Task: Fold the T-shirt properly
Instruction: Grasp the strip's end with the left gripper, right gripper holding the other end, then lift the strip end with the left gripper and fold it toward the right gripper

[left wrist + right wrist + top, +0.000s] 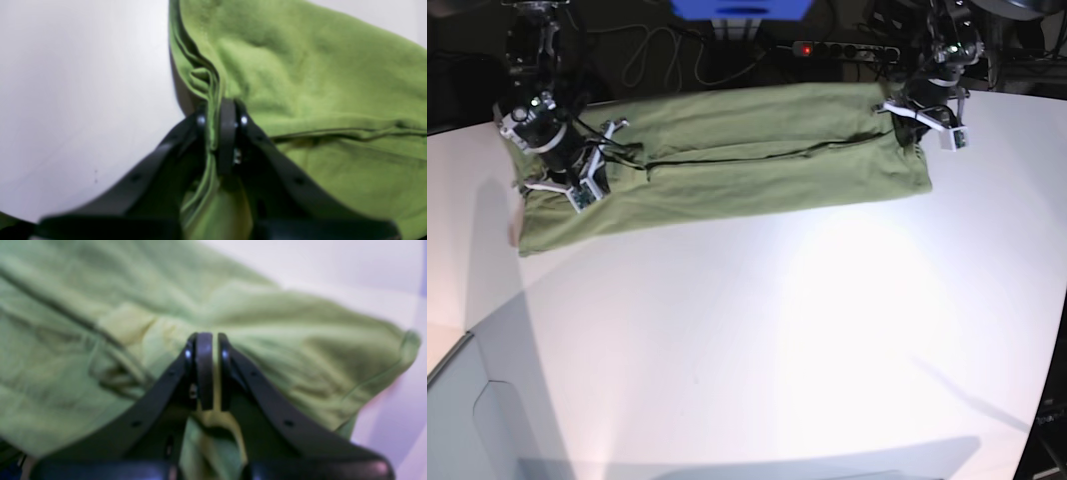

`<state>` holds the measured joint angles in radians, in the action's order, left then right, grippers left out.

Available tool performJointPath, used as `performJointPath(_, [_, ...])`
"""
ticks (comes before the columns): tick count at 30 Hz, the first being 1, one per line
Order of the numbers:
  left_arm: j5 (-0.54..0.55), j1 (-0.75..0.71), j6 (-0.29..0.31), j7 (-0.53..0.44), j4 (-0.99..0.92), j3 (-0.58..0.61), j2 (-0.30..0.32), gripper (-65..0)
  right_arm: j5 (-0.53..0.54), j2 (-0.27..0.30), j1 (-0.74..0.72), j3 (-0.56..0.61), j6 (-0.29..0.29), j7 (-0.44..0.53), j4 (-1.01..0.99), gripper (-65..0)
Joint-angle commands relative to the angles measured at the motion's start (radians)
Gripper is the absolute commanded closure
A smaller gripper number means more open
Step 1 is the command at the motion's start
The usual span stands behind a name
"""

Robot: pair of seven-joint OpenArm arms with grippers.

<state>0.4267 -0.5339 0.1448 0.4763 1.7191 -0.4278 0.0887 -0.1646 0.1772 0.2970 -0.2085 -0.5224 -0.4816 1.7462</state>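
Note:
The olive-green T-shirt (pixel 727 165) lies as a long folded band across the far part of the white table. At its right end in the base view, my left gripper (pixel 907 125) is shut on several bunched layers of the T-shirt's edge (pixel 213 100); the left wrist view shows cloth pinched between the black fingers (pixel 227 133). At the band's other end my right gripper (pixel 552 165) is shut on the T-shirt (pixel 267 340) too, with a thin fold of cloth caught between its pads (pixel 204 370). The neckline tag is hidden.
The white table (pixel 777 330) stretches toward the front. Behind the table's far edge run cables and a power strip (pixel 842 48), beside a blue object (pixel 742 8). A pale panel (pixel 467 400) sits at the front left corner.

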Motion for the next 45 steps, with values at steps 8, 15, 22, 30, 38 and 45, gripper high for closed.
performJointPath(8, [0.007, 0.019, 0.009, -0.004, 0.052, -0.039, 0.007, 0.0, 0.013, 0.000, -0.005, -0.133, -0.003, 0.019, 0.019, 0.0])
performJointPath(15, [0.007, 0.050, 0.009, -0.003, 0.061, -0.069, 0.010, 0.0, 0.013, 0.000, -0.023, -0.182, -0.003, 0.014, -0.019, 0.0])
performJointPath(22, [0.007, 0.056, 0.009, -0.003, 0.061, -0.062, 0.006, 0.0, 0.013, -0.018, -0.017, -0.180, -0.003, 0.021, -0.084, 0.0])
performJointPath(30, [0.007, 0.050, 0.009, -0.003, 0.175, -0.061, 0.000, 0.0, 0.010, -0.020, -0.054, -0.180, -0.003, 0.022, -0.167, 0.0])
performJointPath(38, [0.005, 0.056, 0.008, -0.001, 0.305, 0.086, -0.053, 0.0, 0.010, -0.018, -0.061, -0.176, -0.003, 0.022, -0.174, 0.0])
performJointPath(45, [0.005, 0.116, -0.199, -0.009, 0.269, 0.409, -0.051, 0.0, 0.010, -0.018, -0.061, -0.174, -0.003, 0.022, -0.173, 0.0])
